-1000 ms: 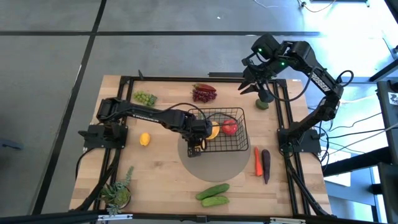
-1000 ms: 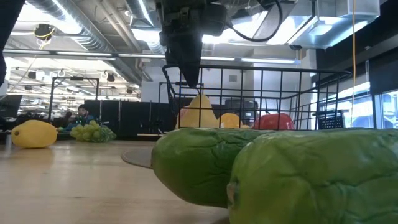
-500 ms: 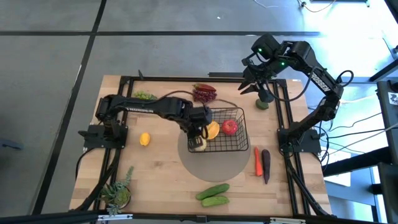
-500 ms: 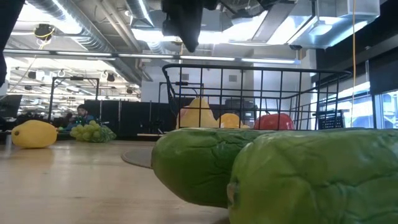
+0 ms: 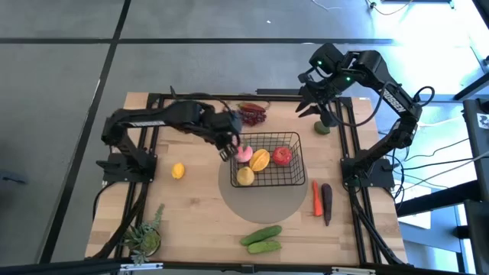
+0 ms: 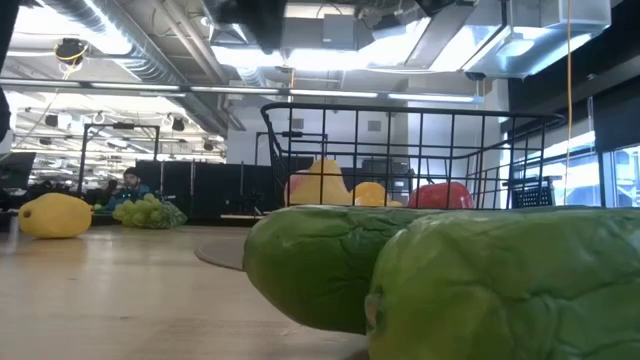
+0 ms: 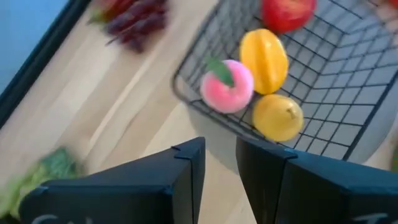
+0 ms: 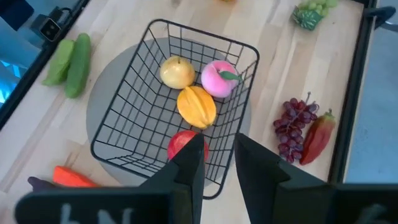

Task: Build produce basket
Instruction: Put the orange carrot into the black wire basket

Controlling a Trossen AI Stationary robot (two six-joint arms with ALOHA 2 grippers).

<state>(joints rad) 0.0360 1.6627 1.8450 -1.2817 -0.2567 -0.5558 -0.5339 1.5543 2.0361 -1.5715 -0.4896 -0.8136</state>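
The black wire basket (image 5: 297,165) stands on a grey round mat (image 5: 260,202) mid-table. In it lie a pink peach (image 7: 227,86), an orange star fruit (image 7: 264,61), a red apple (image 7: 286,12) and a yellow fruit (image 7: 277,117). My left gripper (image 5: 229,150) hovers open and empty above the basket's far-left corner; it also shows in its wrist view (image 7: 221,146). My right gripper (image 5: 308,108) waits high over the table's far right, open and empty, looking down on the basket (image 8: 205,38).
A lemon (image 5: 177,170) lies left of the basket, with purple grapes (image 5: 250,114) behind it and green grapes (image 8: 314,14) at the far left. A carrot (image 5: 315,197) and an eggplant (image 5: 327,202) lie at the right, two cucumbers (image 5: 261,238) at the near edge, a potted plant (image 5: 145,237) near left.
My left gripper has risen out of the basket's near-left corner and drawn back toward the table's far-left. The yellow fruit it stood over stays lying in the basket. My right arm has kept still.
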